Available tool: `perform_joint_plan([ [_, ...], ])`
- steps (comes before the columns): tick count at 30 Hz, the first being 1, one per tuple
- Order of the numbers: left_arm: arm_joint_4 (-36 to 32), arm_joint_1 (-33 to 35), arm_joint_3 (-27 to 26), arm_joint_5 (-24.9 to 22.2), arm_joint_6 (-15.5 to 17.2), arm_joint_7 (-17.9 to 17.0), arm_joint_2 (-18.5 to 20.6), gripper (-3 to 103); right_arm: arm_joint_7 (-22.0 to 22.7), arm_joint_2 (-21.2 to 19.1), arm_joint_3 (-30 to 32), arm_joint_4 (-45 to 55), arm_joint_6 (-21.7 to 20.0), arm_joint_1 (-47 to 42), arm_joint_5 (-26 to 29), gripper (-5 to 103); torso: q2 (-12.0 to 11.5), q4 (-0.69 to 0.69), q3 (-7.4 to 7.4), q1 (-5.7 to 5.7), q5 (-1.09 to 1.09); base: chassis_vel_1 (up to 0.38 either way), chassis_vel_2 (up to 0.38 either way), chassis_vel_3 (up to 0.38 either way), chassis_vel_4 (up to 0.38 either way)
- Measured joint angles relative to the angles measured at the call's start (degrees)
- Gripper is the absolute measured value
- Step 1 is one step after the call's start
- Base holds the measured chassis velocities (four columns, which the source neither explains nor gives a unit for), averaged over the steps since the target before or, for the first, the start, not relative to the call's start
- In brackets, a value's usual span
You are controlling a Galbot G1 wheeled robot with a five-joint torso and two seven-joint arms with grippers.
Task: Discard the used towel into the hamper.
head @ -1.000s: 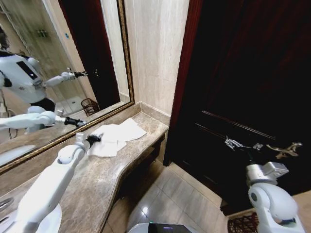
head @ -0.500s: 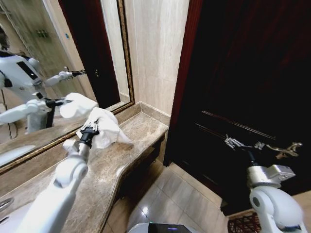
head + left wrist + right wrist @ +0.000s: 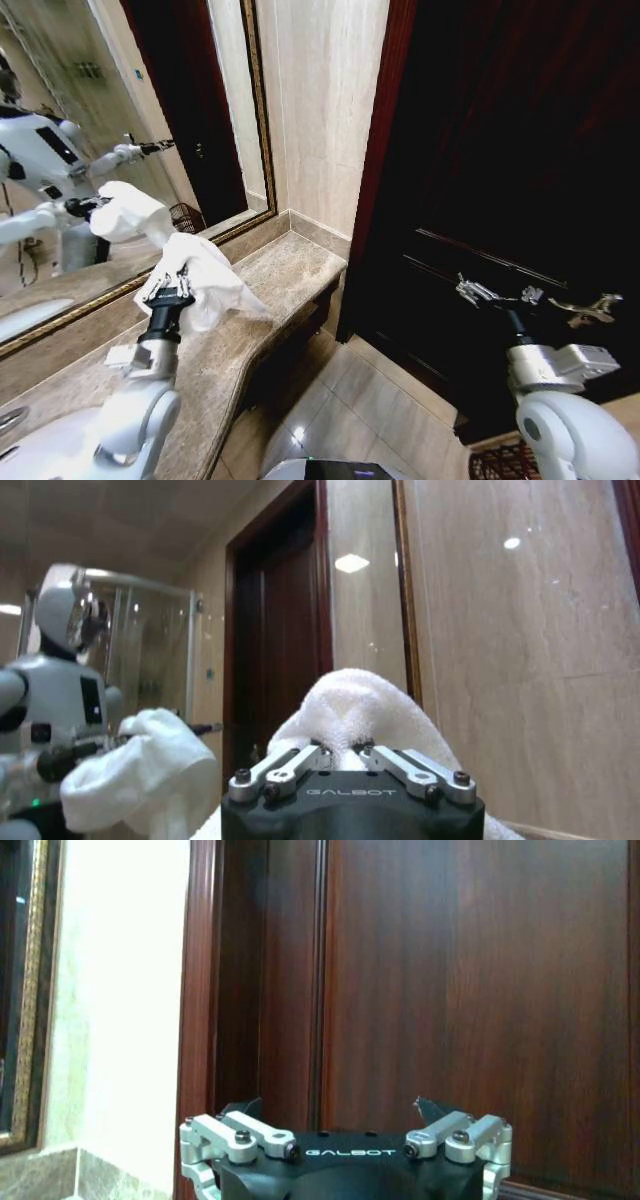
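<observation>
We see the left pincer (image 3: 170,284) clamped on the white towel (image 3: 205,275), lifted above the marble bench (image 3: 260,320) beside the mirror (image 3: 100,120). Right pincer (image 3: 478,292) gapes empty near the dark door (image 3: 500,150); hamper (image 3: 500,460) on floor, near right.

Warm indoor light fills the room. Ceiling lamps leave small glare spots on the polished marble wall (image 3: 520,630) and floor tile (image 3: 300,432). The dark door (image 3: 500,150) swallows detail, and the head view bows at its edges.

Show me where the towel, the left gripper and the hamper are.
towel (image 3: 215,280), head view, on its hanging folds.
left gripper (image 3: 172,283), head view, between the fingertips shut on the cloth.
hamper (image 3: 500,462), head view, on its woven rim at the frame's bottom edge.
</observation>
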Motion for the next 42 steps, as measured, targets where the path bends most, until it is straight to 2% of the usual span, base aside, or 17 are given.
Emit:
perform_joint_plan([
  [8,-0.4,-0.2,0.3,-0.8,0.8,-0.1,-0.1,9,-0.5,0.6,-0.8,1.7,-2.9,-0.1,-1.1,100,0.0,-0.01,0.01,0.00,0.00,0.000,0.000,0.000,0.000],
  [14,-0.5,-0.8,0.8,0.3,1.7,-1.0,0.4,9,-0.5,1.0,-1.5,2.0,-4.3,0.3,-2.7,100,0.0,0.00,0.01,0.01,0.00,0.000,0.000,0.000,0.000],
  [32,-1.1,-1.2,1.8,1.9,2.0,-1.6,-0.2,9,-1.0,0.9,0.2,1.9,-4.5,-1.6,-2.3,100,0.0,0.00,0.01,0.00,-0.01,0.028,-0.029,-0.037,0.030],
  [42,-0.9,-1.2,1.8,2.8,1.1,-1.7,-0.6,9,-1.2,0.9,0.3,2.0,-4.4,-2.1,-2.5,100,0.0,0.00,0.01,0.00,0.00,0.075,-0.073,-0.064,0.074],
])
